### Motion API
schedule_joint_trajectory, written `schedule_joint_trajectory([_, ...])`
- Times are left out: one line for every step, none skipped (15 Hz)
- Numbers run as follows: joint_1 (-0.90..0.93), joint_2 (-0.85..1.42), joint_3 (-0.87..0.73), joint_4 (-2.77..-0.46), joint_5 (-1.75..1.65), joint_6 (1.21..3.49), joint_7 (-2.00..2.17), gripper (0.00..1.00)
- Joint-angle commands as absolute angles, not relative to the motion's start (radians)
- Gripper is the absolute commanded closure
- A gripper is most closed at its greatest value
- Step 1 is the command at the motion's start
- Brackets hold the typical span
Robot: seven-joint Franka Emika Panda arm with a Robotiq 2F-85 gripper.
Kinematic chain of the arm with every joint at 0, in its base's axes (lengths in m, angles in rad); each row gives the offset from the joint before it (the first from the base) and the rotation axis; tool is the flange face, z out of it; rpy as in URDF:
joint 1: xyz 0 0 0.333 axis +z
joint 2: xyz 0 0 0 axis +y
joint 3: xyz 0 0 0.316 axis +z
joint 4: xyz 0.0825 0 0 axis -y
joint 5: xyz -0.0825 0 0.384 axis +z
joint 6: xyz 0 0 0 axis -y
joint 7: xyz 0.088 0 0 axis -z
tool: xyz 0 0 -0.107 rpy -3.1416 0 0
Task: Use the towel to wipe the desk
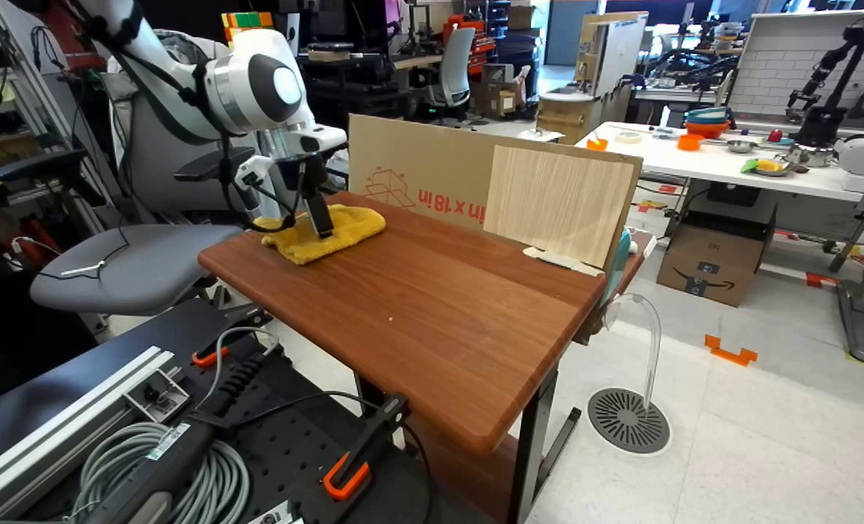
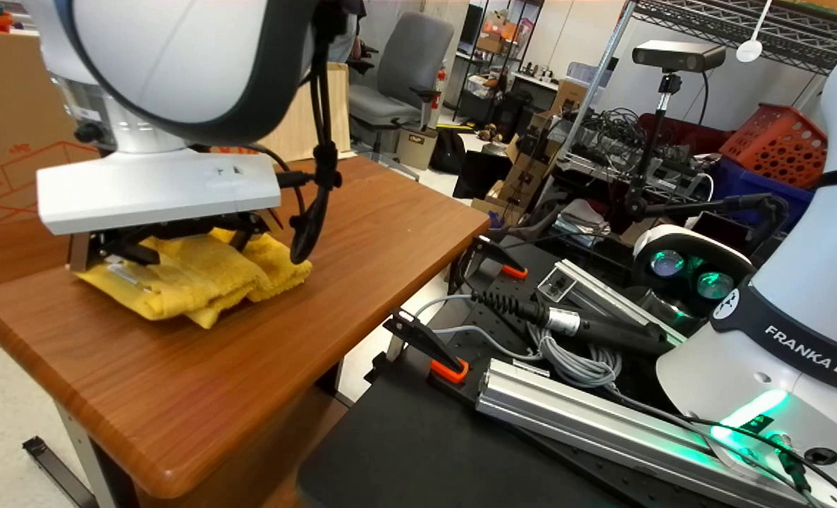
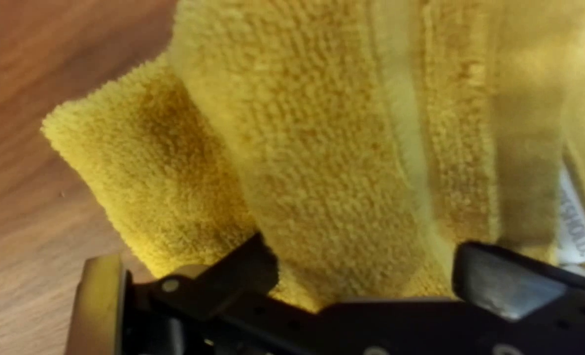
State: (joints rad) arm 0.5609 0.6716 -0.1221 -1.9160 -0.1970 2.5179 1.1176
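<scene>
spreading wide at the yellow towel (image 2: 231,274), the gripper (image 2: 159,254) clasps nothing; wood-grained desk (image 1: 432,313) beneath, gray chair (image 1: 151,268) beside, white table (image 1: 734,169) farther off.

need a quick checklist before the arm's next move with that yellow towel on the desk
1. Towel on the desk: ok, all three views show it there.
2. End effector positioned at the towel: ok, it sits low over it in both exterior views.
3. Towel gripped: not ok, the end effector is wide open.
4. Fingertips pressing on the towel: ok, they are down in the cloth.
5. Towel spread flat: not ok, it is folded in overlapping layers.
6. Cable bundle free of the towel: cannot tell, it hangs close by.
</scene>
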Motion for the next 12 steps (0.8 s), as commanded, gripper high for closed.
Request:
schedule_joint_trajectory([0.522,0.840,-0.184,-1.727,-0.219,2.492,1.237,0.00])
schedule_joint_trajectory([0.512,0.864,-0.195,-1.692,-0.217,2.478,1.260,0.00])
schedule_joint_trajectory([0.500,0.878,-0.201,-1.668,-0.217,2.465,1.280,0.00])
schedule_joint_trajectory([0.486,0.886,-0.199,-1.649,-0.212,2.450,1.287,0.00])
schedule_joint_trajectory([0.465,0.870,-0.184,-1.660,-0.203,2.441,1.274,0.00])
schedule_joint_trajectory([0.445,0.848,-0.169,-1.680,-0.199,2.438,1.254,0.00])
schedule_joint_trajectory([0.429,0.825,-0.161,-1.708,-0.198,2.439,1.235,0.00])
schedule_joint_trajectory([0.412,0.785,-0.156,-1.764,-0.198,2.463,1.220,0.00])
schedule_joint_trajectory([0.398,0.759,-0.155,-1.801,-0.198,2.473,1.211,0.00])
schedule_joint_trajectory([0.374,0.727,-0.156,-1.855,-0.194,2.493,1.201,0.00])
schedule_joint_trajectory([0.354,0.697,-0.170,-1.910,-0.195,2.518,1.206,0.00])
schedule_joint_trajectory([0.337,0.682,-0.180,-1.937,-0.193,2.525,1.214,0.00])
